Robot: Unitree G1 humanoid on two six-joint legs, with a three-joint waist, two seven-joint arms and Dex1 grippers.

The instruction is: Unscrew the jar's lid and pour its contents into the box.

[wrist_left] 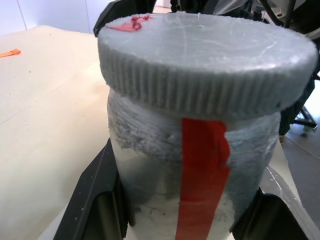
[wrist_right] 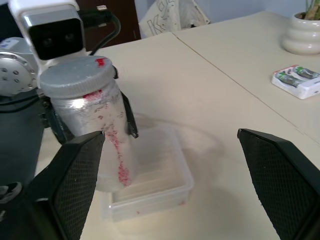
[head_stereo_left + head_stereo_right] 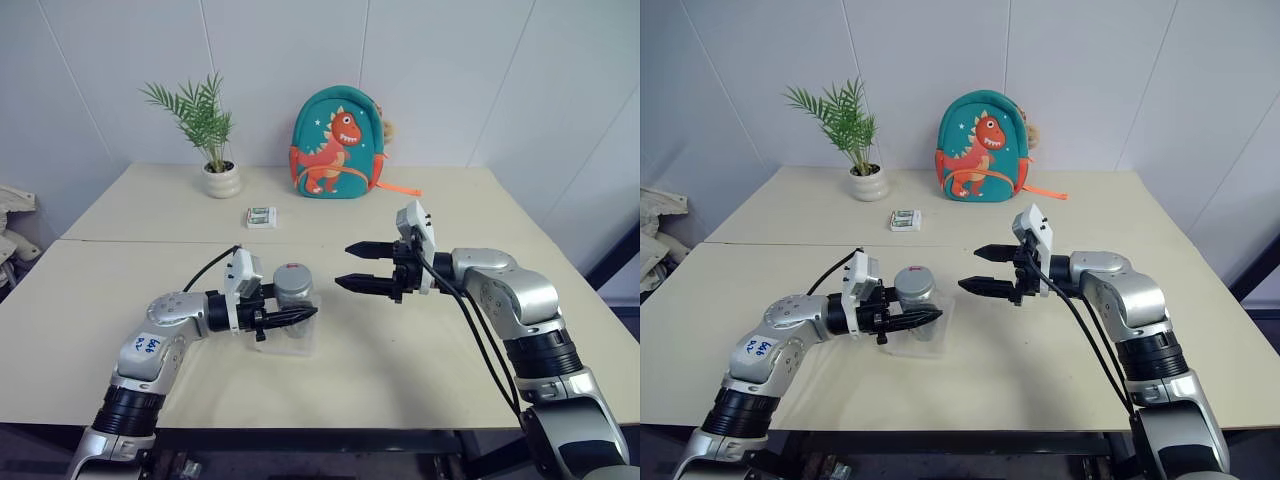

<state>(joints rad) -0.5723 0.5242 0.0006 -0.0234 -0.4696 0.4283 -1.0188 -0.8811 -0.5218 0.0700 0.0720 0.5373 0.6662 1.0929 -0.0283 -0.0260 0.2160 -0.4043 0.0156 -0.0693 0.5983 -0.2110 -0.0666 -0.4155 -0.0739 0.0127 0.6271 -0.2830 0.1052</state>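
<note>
**Jar gripped over the box, lid not yet off**

We judge the task barely begun. The left gripper [image 3: 290, 316] is pinched onto the small silvery-grey cylindrical jar with a red stripe down its side [image 3: 293, 302], holding it upright above the shallow clear plastic box with rounded corners [image 2: 165, 185], which sits near the front edge of the table [image 3: 400, 370]. The round grey ribbed screw lid with a red mark on top [image 1: 210, 65] is seated on the jar. Unscrewing and pouring remain; we cannot see the contents.

The right gripper [image 3: 358, 266] hangs just beside the jar, level, its two black fingers spread wide and touching nothing.

Towards the far edge stand a white pot with a green palm [image 3: 221, 178], a teal dinosaur backpack [image 3: 337, 143] and a small white-and-green packet [image 3: 262, 216], all well apart. Nothing lies between the spread gripper and the lid.
</note>
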